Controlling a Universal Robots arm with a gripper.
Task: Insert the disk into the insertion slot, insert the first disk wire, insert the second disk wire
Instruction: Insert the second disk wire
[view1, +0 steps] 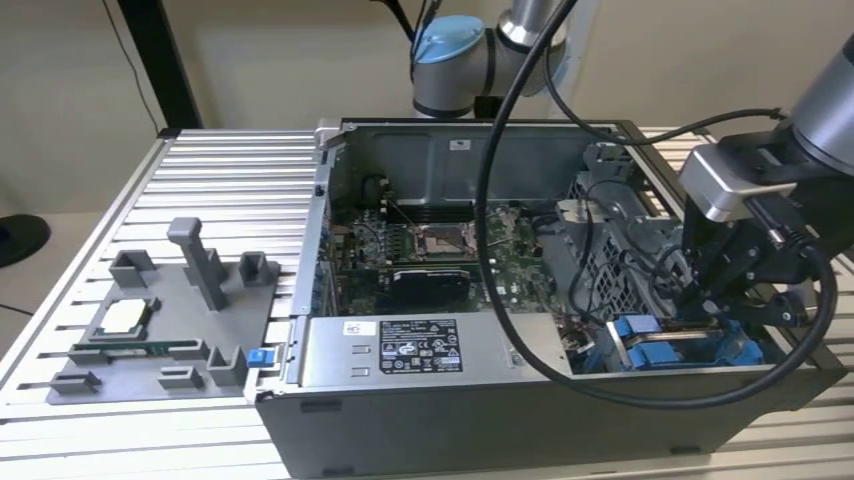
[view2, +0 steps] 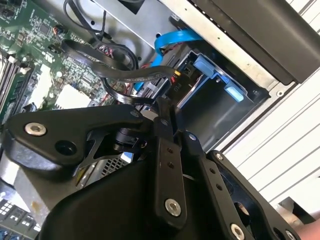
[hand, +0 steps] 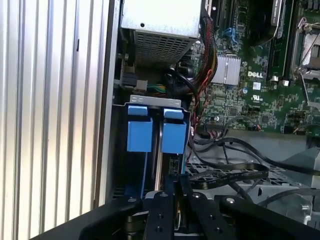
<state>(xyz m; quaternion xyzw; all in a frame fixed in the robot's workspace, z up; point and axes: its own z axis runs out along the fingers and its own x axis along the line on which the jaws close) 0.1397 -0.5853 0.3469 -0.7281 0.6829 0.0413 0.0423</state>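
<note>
Hand (hand: 172, 200) low in frame, fingers pressed together on black plug (view2: 176, 85), lined up behind disk (hand: 159, 155) seated in slot (hand: 150, 107).

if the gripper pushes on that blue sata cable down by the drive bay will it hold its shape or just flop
Probably it bends rather than resists: the blue cable already arcs in a loose loop. Being flat and ribbon-like, it likely flexes one way and springs back. The black wires draped beside it could snag or drag along.
</note>
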